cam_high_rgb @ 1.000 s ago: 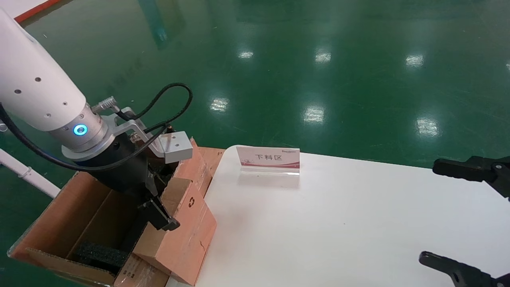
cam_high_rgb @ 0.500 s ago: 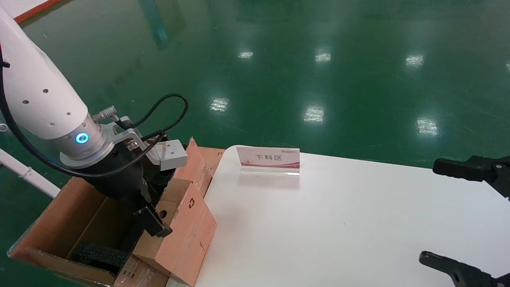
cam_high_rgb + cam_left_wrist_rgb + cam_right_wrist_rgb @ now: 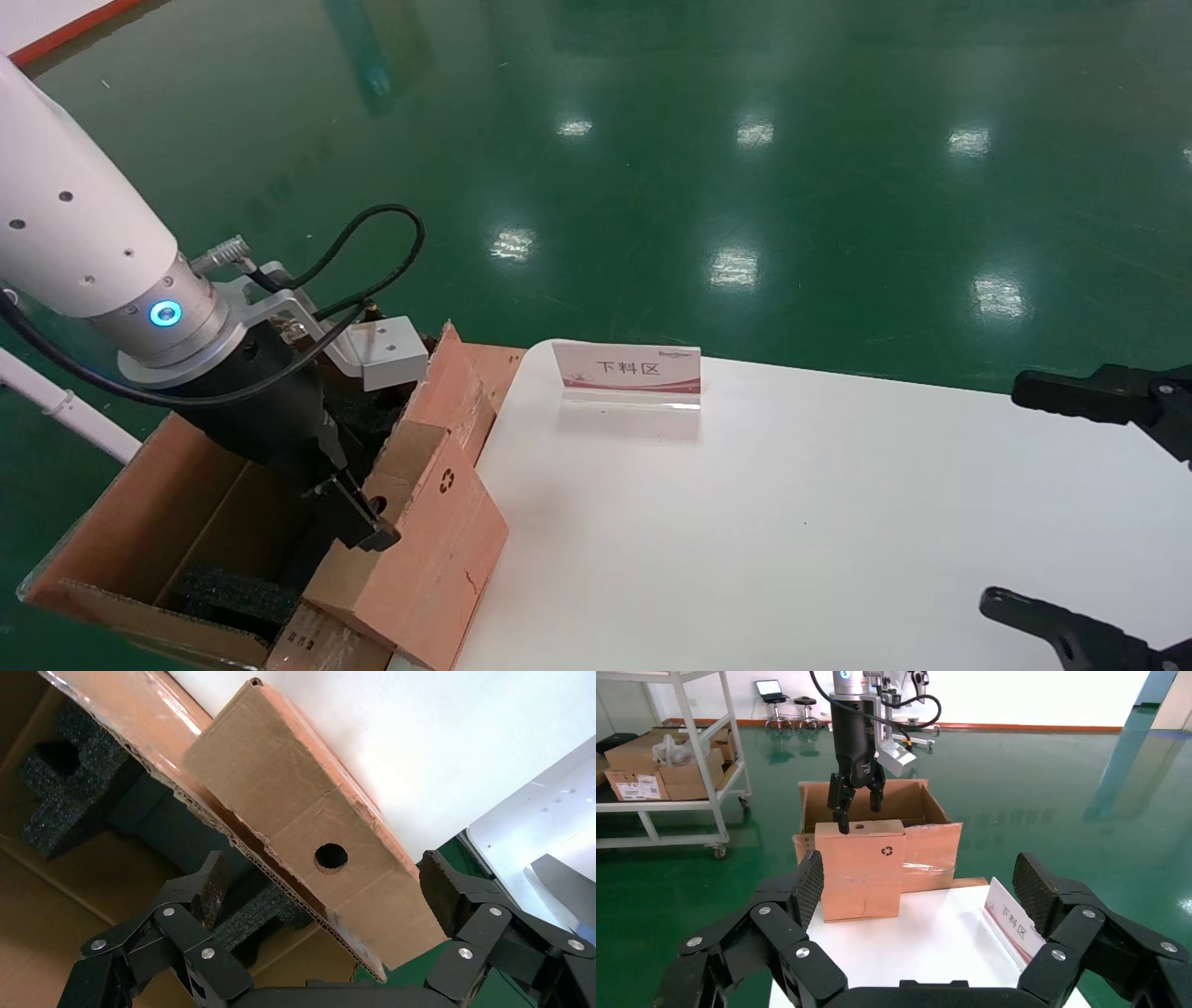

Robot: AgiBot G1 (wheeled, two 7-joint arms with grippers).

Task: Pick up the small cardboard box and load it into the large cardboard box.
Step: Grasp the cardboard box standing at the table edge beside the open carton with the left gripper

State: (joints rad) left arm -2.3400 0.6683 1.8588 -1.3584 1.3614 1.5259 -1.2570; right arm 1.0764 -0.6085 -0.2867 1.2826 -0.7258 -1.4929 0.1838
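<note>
I see my left gripper (image 3: pixel 358 522) spread wide over the small cardboard box (image 3: pixel 424 531) — gripping nothing. That box stands upright on the white table, beside the large cardboard box (image 3: pixel 140 522). My right gripper (image 3: pixel 1080 503) hangs released — parked over the table's far side.

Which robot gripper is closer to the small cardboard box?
The left. The left gripper is open, right at the small cardboard box's top end, over the large cardboard box. The right gripper sits open far across the white table.
</note>
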